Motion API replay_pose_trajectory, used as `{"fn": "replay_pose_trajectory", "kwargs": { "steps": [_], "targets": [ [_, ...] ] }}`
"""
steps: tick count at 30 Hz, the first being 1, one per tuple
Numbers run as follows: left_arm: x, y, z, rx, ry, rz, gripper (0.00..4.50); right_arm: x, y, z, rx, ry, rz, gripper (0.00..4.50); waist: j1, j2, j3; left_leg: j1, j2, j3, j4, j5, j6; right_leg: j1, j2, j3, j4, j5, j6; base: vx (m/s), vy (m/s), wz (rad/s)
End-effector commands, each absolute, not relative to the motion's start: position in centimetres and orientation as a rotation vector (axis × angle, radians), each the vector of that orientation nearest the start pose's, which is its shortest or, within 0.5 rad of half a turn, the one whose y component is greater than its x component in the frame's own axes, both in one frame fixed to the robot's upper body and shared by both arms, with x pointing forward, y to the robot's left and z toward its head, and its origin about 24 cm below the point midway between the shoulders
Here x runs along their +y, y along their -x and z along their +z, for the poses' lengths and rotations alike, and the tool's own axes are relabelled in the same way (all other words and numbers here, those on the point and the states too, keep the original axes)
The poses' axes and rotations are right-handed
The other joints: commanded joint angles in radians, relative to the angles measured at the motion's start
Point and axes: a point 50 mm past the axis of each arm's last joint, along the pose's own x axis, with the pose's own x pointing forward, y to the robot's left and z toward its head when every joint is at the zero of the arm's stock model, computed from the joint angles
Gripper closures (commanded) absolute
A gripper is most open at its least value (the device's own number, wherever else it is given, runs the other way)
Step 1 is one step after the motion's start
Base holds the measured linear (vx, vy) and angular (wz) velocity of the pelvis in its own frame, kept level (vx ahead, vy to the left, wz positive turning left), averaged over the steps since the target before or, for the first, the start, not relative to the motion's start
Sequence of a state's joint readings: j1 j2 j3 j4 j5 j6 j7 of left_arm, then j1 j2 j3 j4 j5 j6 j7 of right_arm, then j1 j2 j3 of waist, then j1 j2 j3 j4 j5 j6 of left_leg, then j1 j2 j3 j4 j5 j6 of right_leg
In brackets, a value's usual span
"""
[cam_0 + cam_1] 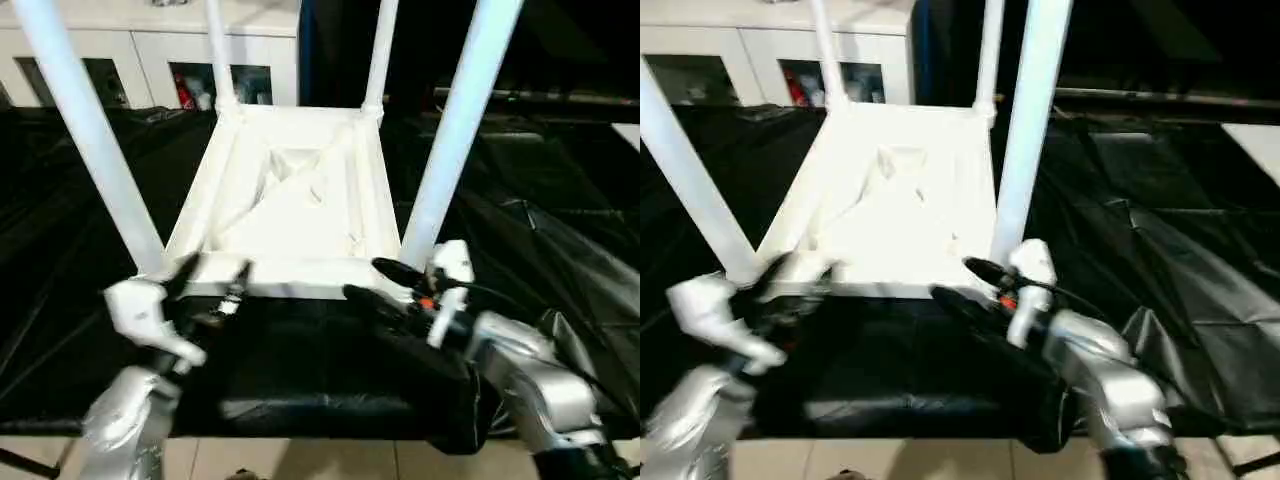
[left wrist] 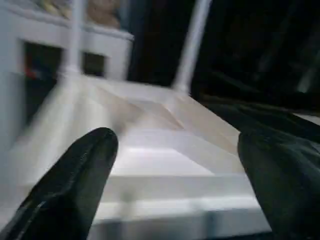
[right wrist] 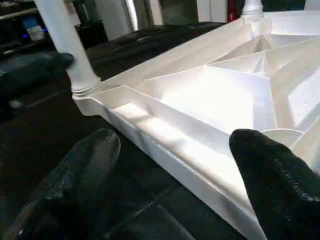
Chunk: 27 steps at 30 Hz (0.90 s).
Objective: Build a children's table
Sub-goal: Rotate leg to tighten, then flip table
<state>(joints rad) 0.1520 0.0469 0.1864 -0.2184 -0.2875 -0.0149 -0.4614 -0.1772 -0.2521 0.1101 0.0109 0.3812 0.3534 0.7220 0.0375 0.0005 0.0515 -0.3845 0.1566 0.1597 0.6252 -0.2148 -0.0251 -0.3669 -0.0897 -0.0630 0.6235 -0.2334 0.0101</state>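
Your children's table (image 1: pixel 300 200) lies upside down on the black-draped surface (image 1: pixel 560 200), ribbed underside facing up and all four white legs (image 1: pixel 455 130) standing upright from its corner sockets. Your left claw (image 1: pixel 210 278) sits at the near edge of the top, just beside the near-left leg (image 1: pixel 90 130), its black fingers (image 2: pixel 75 180) spread wide with nothing between them; from the left wrist view the white rim shows in the gap. Your right claw (image 1: pixel 385 282) is at the near-right corner, beside the foot of the near-right leg, its fingers (image 3: pixel 272 175) also wide apart and holding nothing; whether either fingertip touches the rim cannot be told. White cabinets (image 1: pixel 130 50) with open compartments stand behind the table, beyond the two far legs. Pale floor tiles (image 1: pixel 300 460) show below the surface's front edge.
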Motion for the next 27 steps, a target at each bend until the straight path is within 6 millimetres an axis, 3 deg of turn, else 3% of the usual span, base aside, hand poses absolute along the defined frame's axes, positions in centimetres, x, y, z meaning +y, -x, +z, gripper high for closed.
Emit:
{"fn": "replay_pose_trajectory", "kwargs": {
  "steps": [1,3,4,8,15,18,19,23,27],
  "targets": [
    [19.9,-21.2,6.9,-0.188,0.125,-0.196,0.07,-12.1,-26.9,5.6,0.188,-0.15,0.895,0.56,0.002,-0.009,-0.044,0.014,0.081,-0.024,-0.107,-0.233,0.007,0.024,-0.064,0.052,-0.082,-0.123,-0.205,0.0,0.0,0.0],
    [20.6,-20.7,6.8,-0.19,0.106,-0.16,0.07,-11.5,-27.2,5.5,0.18,-0.151,0.892,0.56,0.003,-0.006,-0.044,0.013,0.082,-0.024,-0.109,-0.231,-0.003,0.024,-0.064,0.053,-0.078,-0.112,-0.192,0.0,0.0,0.0],
    [20.9,-20.6,6.7,-0.181,0.092,-0.152,0.07,-11.4,-27.4,5.5,0.169,-0.155,0.88,0.56,0.002,-0.015,-0.045,0.014,0.083,-0.021,-0.109,-0.223,-0.007,0.024,-0.064,0.053,-0.078,-0.095,-0.187,0.0,0.0,0.0],
    [22.3,-20.9,6.4,-0.148,0.058,-0.1,0.07,-11.6,-28.2,5.8,0.134,-0.162,0.817,0.56,0.006,-0.012,-0.046,0.019,0.081,-0.018,-0.109,-0.2,-0.017,0.021,-0.059,0.053,-0.07,-0.046,-0.182,0.0,0.0,0.0],
    [23.0,-24.5,5.6,-0.037,0.075,-0.16,0.07,-12.2,-28.3,5.7,0.132,-0.172,0.812,0.56,0.022,-0.019,-0.051,0.026,0.076,-0.014,-0.109,-0.2,-0.042,0.019,-0.06,0.054,-0.066,-0.028,-0.173,0.0,0.0,0.0],
    [24.5,-26.1,5.1,-0.007,0.066,-0.093,0.07,-11.6,-27.6,6.0,0.116,-0.182,0.927,0.56,0.025,-0.02,-0.052,0.027,0.075,-0.015,-0.108,-0.212,-0.03,0.021,-0.062,0.055,-0.068,-0.037,-0.17,0.0,0.0,0.0],
    [24.8,-26.4,5.0,0.005,0.074,-0.083,0.07,-11.4,-27.2,6.1,0.124,-0.193,0.978,0.56,0.026,-0.015,-0.054,0.024,0.078,-0.017,-0.109,-0.203,-0.031,0.026,-0.064,0.053,-0.065,-0.025,-0.175,0.0,0.0,0.0],
    [25.1,-26.8,4.7,0.027,0.092,-0.08,0.07,-10.8,-26.2,6.2,0.154,-0.191,1.106,0.56,0.026,-0.02,-0.057,0.02,0.079,-0.017,-0.104,-0.159,-0.004,0.03,-0.066,0.052,-0.059,0.052,-0.2,0.0,0.0,0.0],
    [25.5,-27.7,4.6,0.031,0.083,-0.073,0.07,-10.7,-26.2,5.9,0.163,-0.172,1.126,0.56,0.028,-0.02,-0.057,0.023,0.08,-0.015,-0.104,-0.169,0.001,0.027,-0.068,0.052,-0.061,0.01,-0.218,0.0,0.0,0.0]
  ]
}}
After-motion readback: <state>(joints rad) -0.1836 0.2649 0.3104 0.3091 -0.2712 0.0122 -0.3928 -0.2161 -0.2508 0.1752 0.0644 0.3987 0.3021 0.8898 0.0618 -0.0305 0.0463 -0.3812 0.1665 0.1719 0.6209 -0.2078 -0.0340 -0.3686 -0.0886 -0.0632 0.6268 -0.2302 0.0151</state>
